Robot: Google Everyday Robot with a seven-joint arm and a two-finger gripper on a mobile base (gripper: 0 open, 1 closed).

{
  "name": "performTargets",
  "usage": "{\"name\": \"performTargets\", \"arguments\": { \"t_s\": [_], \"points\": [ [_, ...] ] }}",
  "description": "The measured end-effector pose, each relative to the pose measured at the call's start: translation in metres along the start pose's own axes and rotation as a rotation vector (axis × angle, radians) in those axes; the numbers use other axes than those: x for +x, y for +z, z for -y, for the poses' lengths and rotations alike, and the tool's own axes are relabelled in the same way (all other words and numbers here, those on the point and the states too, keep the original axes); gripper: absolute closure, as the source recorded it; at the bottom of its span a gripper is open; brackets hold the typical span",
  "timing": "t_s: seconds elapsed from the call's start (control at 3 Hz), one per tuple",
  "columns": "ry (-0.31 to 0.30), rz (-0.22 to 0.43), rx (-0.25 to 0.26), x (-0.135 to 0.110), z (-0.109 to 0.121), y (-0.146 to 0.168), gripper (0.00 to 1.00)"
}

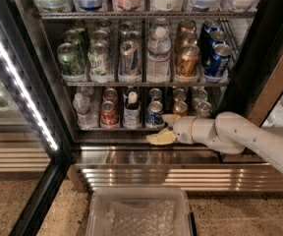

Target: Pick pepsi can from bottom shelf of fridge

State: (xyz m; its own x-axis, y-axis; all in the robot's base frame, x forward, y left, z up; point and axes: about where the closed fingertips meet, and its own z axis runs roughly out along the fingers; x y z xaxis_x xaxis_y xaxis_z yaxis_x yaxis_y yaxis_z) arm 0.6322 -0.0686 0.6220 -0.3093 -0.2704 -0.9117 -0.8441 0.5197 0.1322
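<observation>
The fridge (259,53) stands open, its black frame lit by a white light strip (19,85) on the left. On the bottom shelf (113,128), clear plastic lane trays hold rows of drinks. From left to right there is a clear water bottle (82,110), a red cola can (108,113), a dark bottle with a white cap (131,109), the pepsi can (155,113), a bronze-gold can (180,108) and silver cans (201,107).

The pepsi can is blue with a silver top and stands upright at the front of its lane. The gripper (165,128) is at the near edge of this shelf, just right of and below the pepsi can. Its pale yellow fingers (160,138) are apart and grip nothing. The smooth white arm (240,136) reaches in from the right.

The rack above carries green cans (70,59), a ribbed water bottle (158,53), gold cans (186,59) and blue cans (215,59). On the near floor sits a clear plastic bin (98,205) with crumpled clear wrap inside.
</observation>
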Motion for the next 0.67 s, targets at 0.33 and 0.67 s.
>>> {"name": "performTargets", "arguments": {
  "t_s": [0.33, 0.67],
  "points": [
    [-0.022, -0.022, 0.027, 0.003, 0.011, 0.006, 0.0],
    [-0.041, -0.045, 0.056, 0.007, 0.021, 0.012, 0.0]
  ]
}}
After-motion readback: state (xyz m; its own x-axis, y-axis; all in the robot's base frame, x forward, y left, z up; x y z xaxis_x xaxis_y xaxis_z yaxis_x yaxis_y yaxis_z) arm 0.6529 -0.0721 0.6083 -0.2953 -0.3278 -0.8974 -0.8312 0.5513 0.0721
